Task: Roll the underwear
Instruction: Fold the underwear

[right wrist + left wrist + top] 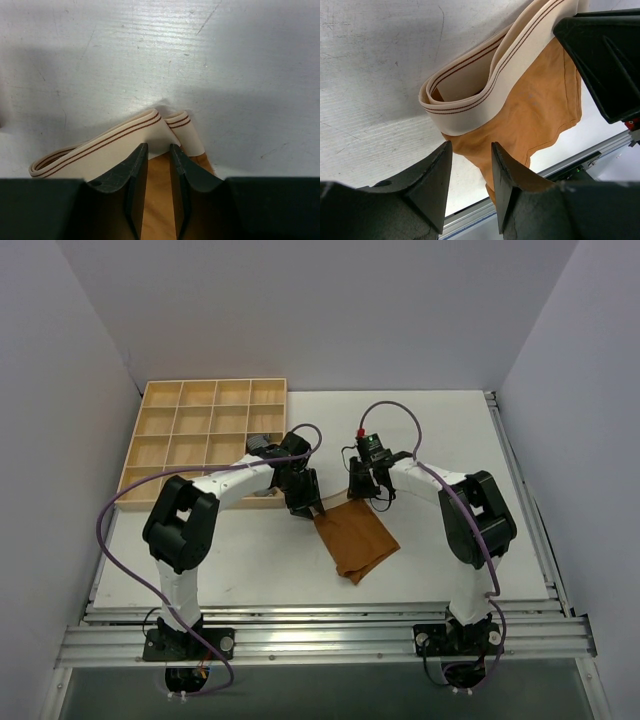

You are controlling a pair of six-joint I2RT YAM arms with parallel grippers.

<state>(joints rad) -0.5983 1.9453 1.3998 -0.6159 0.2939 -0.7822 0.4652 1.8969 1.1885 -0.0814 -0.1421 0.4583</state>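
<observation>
At the pale band of the underwear, my right gripper was still slightly open; my left gripper sat at its corner, grip unclear. It lay mid-table, seemingly unrolled.

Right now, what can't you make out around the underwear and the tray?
- Top view: underwear waistband end, covered by left gripper and right gripper.
- Top view: grey item in wooden tray, partly behind left arm, too small to identify.
- Right wrist view: underwear body, hidden by its own fingers.
</observation>
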